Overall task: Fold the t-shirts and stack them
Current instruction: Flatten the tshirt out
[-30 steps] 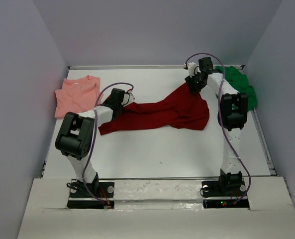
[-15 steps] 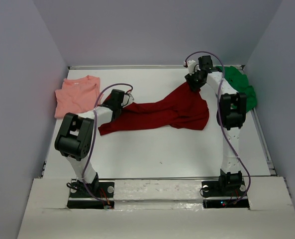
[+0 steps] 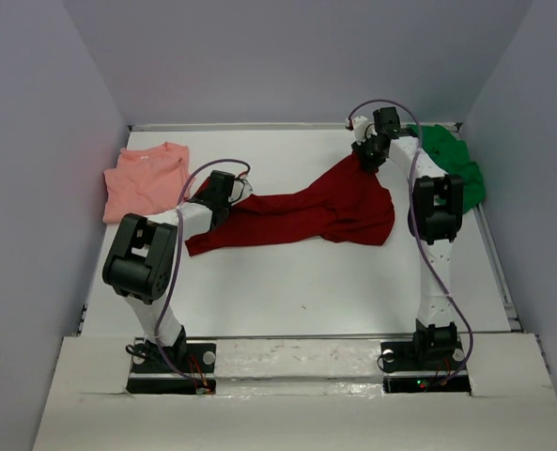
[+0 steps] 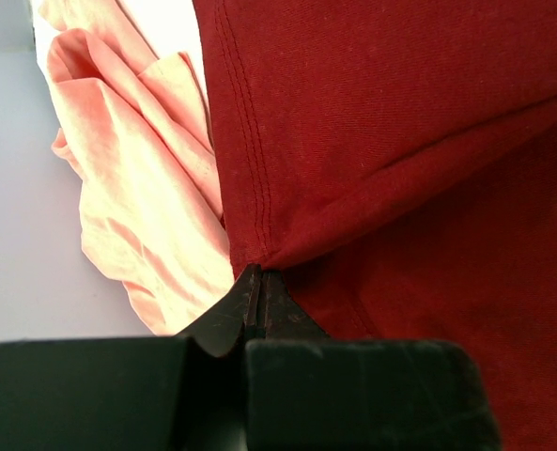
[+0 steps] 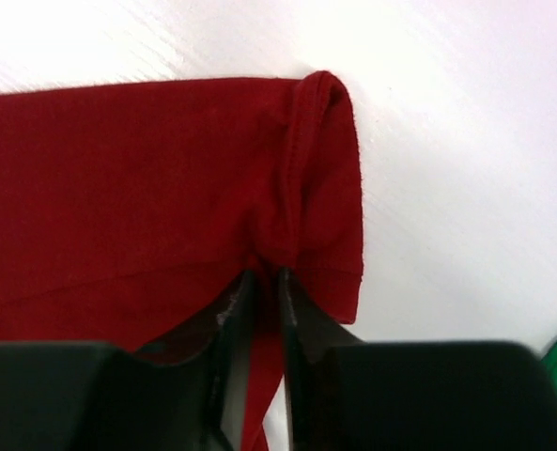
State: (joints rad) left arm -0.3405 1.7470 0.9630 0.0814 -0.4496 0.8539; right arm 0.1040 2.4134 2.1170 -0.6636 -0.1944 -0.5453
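The dark red t-shirt [image 3: 306,211] lies stretched across the desk [image 3: 297,291] between our arms. Left jaws clamp a hem corner; right jaws nip a bunched edge. We should lift both ends evenly, pull the cloth taut, then lay it flat.

White table [image 3: 297,282], pale grey walls [image 3: 287,56]
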